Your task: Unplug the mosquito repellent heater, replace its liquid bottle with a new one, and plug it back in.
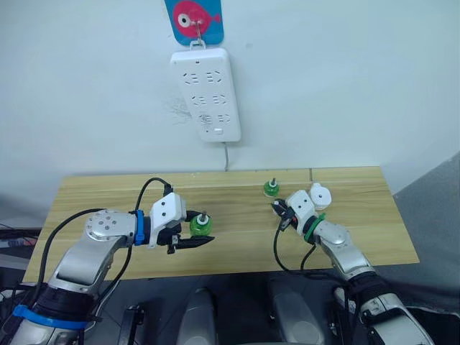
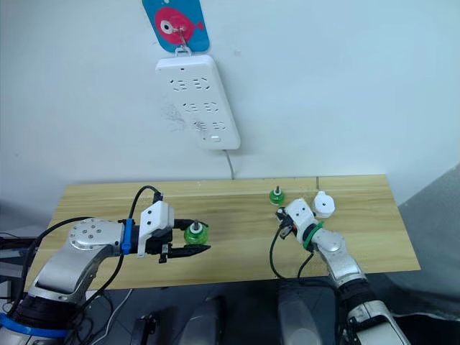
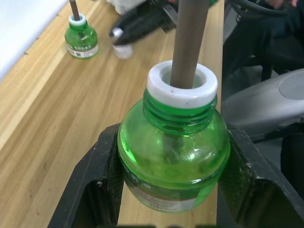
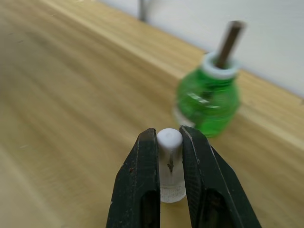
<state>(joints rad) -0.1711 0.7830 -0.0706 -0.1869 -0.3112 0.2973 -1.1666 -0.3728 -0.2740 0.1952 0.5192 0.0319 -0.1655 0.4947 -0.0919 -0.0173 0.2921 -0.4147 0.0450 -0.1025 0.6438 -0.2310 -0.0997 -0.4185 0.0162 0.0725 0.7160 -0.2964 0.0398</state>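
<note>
left hand (image 1: 192, 240): i'm gripping a green bottle (image 3: 173, 156) by its belly, wick pointing up
right hand (image 4: 167, 156): i'm pinching a small white cap (image 4: 169, 164) over the worktop (image 1: 108, 194)
second bottle (image 1: 271, 188): standing just beyond my right hand
heater (image 1: 320, 195): lying just beside my right hand, unplugged

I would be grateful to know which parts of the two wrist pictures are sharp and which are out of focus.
Left wrist view: the held green bottle is sharp, with glare spots on its shoulder; the far bottle is soft. Right wrist view: the white cap between the right hand's fingers is fairly sharp; the bottle behind and the table blur.
</note>
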